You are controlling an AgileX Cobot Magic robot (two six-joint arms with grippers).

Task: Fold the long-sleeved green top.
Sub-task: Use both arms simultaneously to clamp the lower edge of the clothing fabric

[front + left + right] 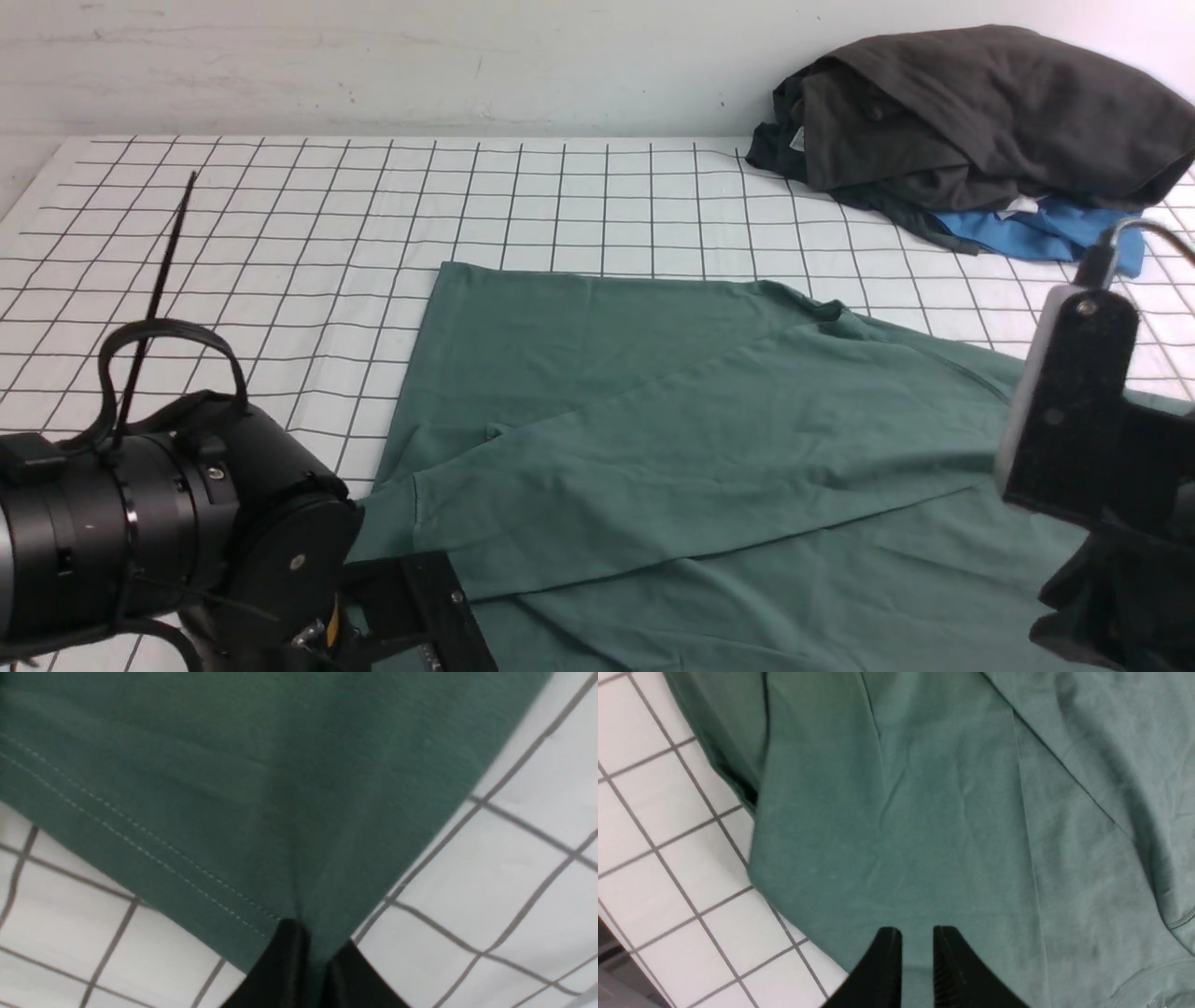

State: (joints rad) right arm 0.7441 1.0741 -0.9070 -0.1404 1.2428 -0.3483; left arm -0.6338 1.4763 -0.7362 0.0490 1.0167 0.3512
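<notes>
White wall behind; desk (280,215) under white cloth ruled in black squares. Large dark-green cotton long-sleeved top (653,420) spread flat, reaching from beside left tool across to right tool, one sleeve laid slantwise over the body.

Left tool (317,942) clamped together on a hemmed corner of the top, stitching running away from the tips. Right tool (917,938) tips slightly apart above the cloth near its edge, gripping nothing.

Judged: start of a fold, corner secured. Next: lower right tool to the top and close it on the cloth, left tool keeping its corner.

Crumpled dark grey garment (980,112) over bright blue garment (1027,233), well beyond right tool.

Collar and logo not made out. Near edge of top cut off. Layer count in the pinch unclear.
</notes>
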